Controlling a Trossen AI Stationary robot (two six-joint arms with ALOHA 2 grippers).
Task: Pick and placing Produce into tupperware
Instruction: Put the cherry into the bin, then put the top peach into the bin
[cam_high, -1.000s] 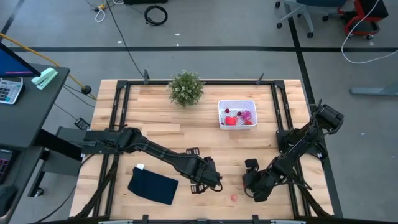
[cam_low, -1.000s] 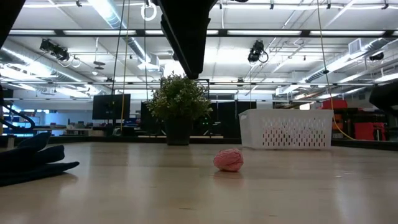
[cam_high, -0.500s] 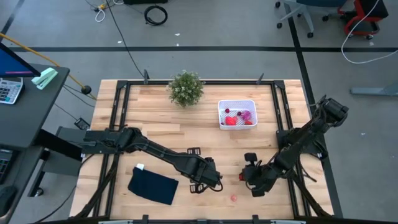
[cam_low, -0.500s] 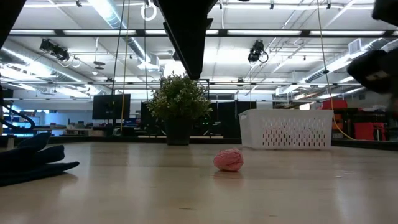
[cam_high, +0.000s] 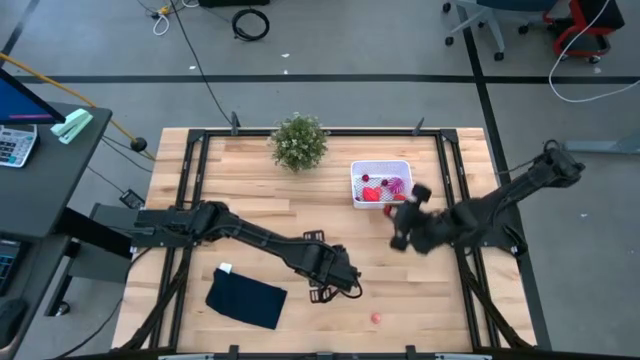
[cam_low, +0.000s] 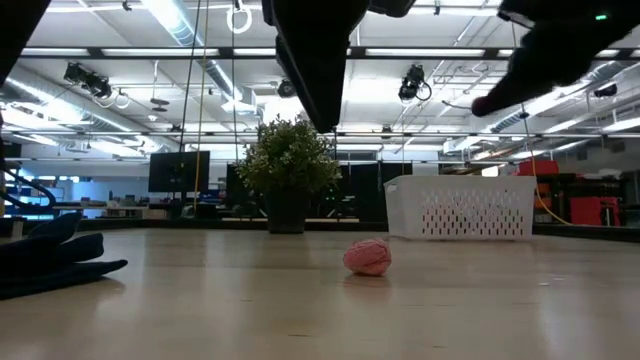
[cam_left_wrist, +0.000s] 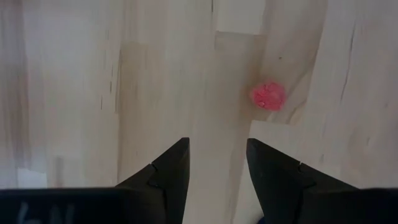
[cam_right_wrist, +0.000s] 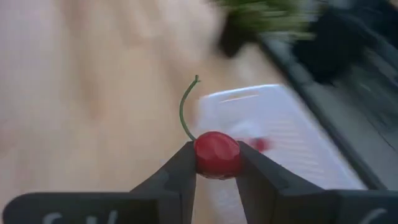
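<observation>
In the right wrist view a red cherry (cam_right_wrist: 216, 154) with a green stem sits between my right gripper's (cam_right_wrist: 216, 163) fingers. In the high view this gripper (cam_high: 402, 218) hovers just near of the white basket (cam_high: 380, 183), which holds several red and purple fruits. A pink raspberry (cam_high: 376, 318) rests on the table near the near edge; it also shows in the low view (cam_low: 367, 257). My left gripper (cam_left_wrist: 217, 155) is open above bare wood, with the raspberry (cam_left_wrist: 268, 96) ahead of it and off to one side. In the high view it (cam_high: 338, 287) hangs left of the raspberry. My right gripper pinches the cherry's round body (cam_right_wrist: 205, 155) between its two fingers, one on each side. The stem (cam_right_wrist: 184, 109) stands free above the fingers. The cherry is lifted clear of the table, with the basket (cam_right_wrist: 273, 121) ahead of it.
A bushy green potted plant (cam_high: 299, 142) stands at the far edge, left of the basket. A dark blue folded cloth (cam_high: 246, 297) lies at the near left. Black frame rails run along the table's sides. Bare wood spreads across the middle.
My right gripper, shut on the cherry, has risen from the near right part of the table and swung toward the far edge, ending just near of the basket. My left gripper has edged slightly toward the right. The raspberry has stayed put.
</observation>
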